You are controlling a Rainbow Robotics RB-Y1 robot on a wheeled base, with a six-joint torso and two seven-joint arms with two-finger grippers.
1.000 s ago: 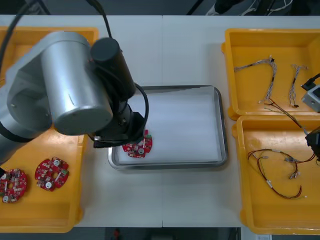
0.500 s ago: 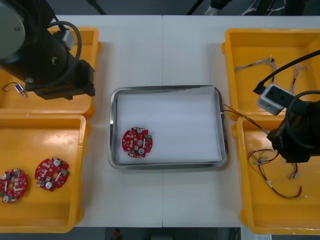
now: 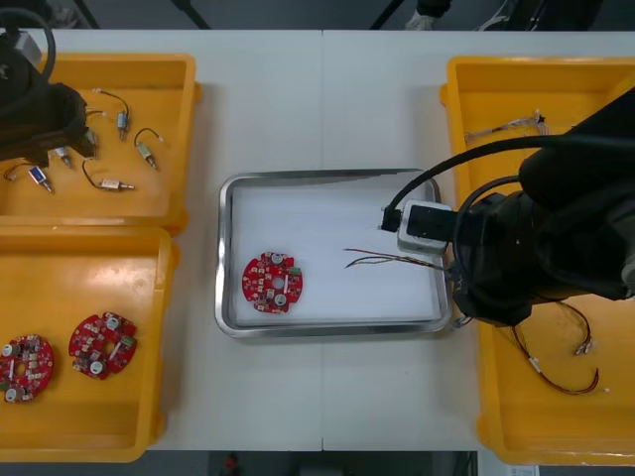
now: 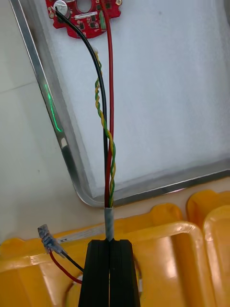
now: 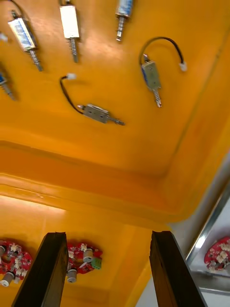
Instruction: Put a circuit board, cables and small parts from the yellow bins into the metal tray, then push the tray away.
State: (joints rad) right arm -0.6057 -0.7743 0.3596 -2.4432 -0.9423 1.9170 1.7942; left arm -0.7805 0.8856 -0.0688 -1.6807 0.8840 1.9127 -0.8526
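Observation:
A round red circuit board (image 3: pixel 272 283) lies in the near left part of the metal tray (image 3: pixel 327 177). My right gripper (image 4: pixel 110 242) is shut on a red and yellow cable (image 4: pixel 108 144) with a black strand. It hovers over the rim of the near right bin, and the cable (image 3: pixel 382 260) reaches out over the tray's white floor toward the circuit board (image 4: pixel 84 17). My right arm (image 3: pixel 556 248) covers the tray's right edge. My left gripper (image 5: pixel 108 235) is open above the far left bin, over several small metal parts (image 5: pixel 99 113).
Two more circuit boards (image 3: pixel 102 346) lie in the near left yellow bin (image 3: pixel 159 297). Twisted cables (image 3: pixel 536 159) lie in the far right bin. Red and black cables (image 3: pixel 568 379) rest in the near right bin (image 3: pixel 486 426). Small metal parts (image 3: pixel 111 184) are spread in the far left bin.
My left arm has left the circuit board in the tray and swung back over the far left bin. My right arm has come from the near right bin to the tray, carrying the cable.

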